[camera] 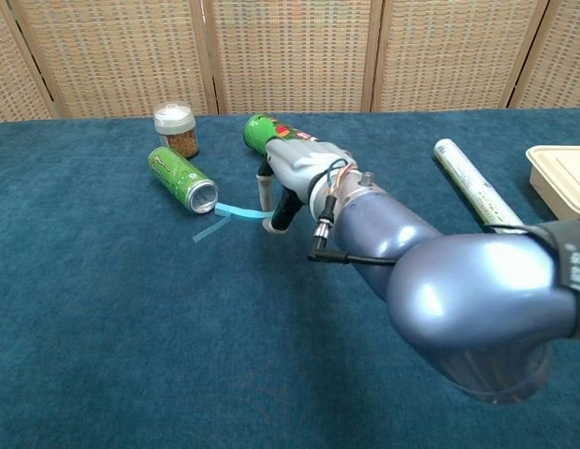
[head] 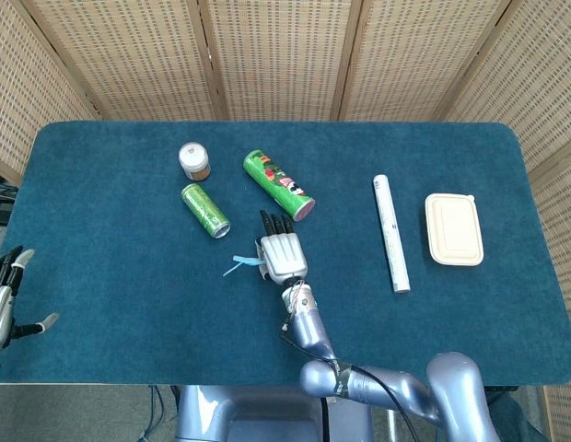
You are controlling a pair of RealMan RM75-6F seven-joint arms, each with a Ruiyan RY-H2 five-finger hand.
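Largest of what lies near our right hand (head: 282,257) is the green chip tube (head: 279,184), on its side just beyond our fingertips (head: 274,223). Off to the hand's left lie the green can (head: 205,209), also on its side, and, further out, the small white-lidded jar (head: 193,160), upright. Smallest is the light blue strip (camera: 224,217), just beside the hand on its left.

Our right hand is lifted a little off the blue cloth (head: 110,267), palm down. In the chest view the strip's near end sits between our thumb and a finger, so we judge it pinched, with the rest trailing to the cloth.

The strip looks thin, limp and almost weightless. We expect it to bend and twist freely, and to slide out of a loose pinch. We would take it near one end, flat between the pads, with light pressure.

Our left hand (head: 5,299) hangs wide and empty at the table's near left edge.
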